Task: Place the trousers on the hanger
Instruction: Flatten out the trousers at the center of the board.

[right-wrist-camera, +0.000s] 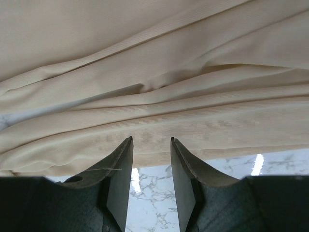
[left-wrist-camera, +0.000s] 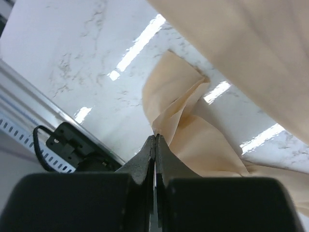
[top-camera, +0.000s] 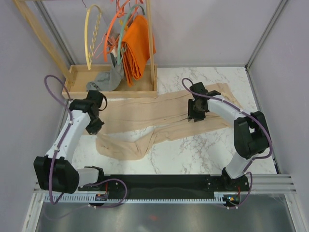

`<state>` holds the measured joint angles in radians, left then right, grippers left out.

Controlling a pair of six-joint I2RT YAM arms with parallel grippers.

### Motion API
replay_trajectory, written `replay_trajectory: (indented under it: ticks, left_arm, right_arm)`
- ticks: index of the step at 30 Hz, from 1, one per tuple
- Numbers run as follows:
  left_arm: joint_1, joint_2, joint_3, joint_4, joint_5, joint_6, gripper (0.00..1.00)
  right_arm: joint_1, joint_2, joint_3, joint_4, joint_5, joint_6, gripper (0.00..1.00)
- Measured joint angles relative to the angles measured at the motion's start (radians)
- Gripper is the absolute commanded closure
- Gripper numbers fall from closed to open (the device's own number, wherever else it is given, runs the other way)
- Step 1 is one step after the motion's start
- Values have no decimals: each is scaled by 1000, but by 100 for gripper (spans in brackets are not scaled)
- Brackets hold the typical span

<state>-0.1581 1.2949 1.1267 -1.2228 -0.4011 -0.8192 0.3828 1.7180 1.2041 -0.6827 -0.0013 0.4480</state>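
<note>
The trousers (top-camera: 159, 118) lie spread across the marble desk (top-camera: 193, 154), running from a crumpled end at the front left to a flatter end at the back right. The beige fabric is thin and creased in long folds.

The left arm (top-camera: 67, 135) reaches in over the left end of the trousers. In the left wrist view, the left fingers (left-wrist-camera: 145, 164) are pressed tightly together, and a fold of the trousers (left-wrist-camera: 193, 135) runs right into their tips, pinched there. The fabric rises from that point in a loose, twisted flap above the glossy desk (left-wrist-camera: 72, 58), and a broader sheet of the same cloth fills the upper right of that view.

The right arm (top-camera: 227, 108) bends over the right part of the trousers. In the right wrist view, the right fingers (right-wrist-camera: 120, 169) stand spread apart with nothing between them. Bare desk (right-wrist-camera: 149, 193) shows in the gap, and the rippled edge of the trousers (right-wrist-camera: 154, 72) lies just past their tips.

At the back left stands a wooden rack (top-camera: 111, 89) with a tray-like base. The pale yellow hanger (top-camera: 94, 36) hangs from it, well apart from the trousers. Beside it hang orange hangers (top-camera: 112, 34), a teal hanger (top-camera: 121, 34) and an orange cloth (top-camera: 137, 46), with a grey garment (top-camera: 104, 82) slumped over the base.
</note>
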Motion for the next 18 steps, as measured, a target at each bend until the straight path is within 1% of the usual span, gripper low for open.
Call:
replay_trajectory:
  ticks: [5,9,12,18]
  left_arm:
    - [105,-102,-25,-82,-61,-11,98]
    - [204,-190,-25,-101,-107,-21,98]
    - [257,-246,-19,-116,-133,-35,98]
    - [342,-277,38,-126,-165,-57,98]
  right_arm:
    - [-43,15,0,-32,78,-11,57]
    - [-68,20,0,-52,130,-10,57]
    - [-86,25,1,-63,155,-10,58]
    - [-102,31,1,-78,183,-11,58]
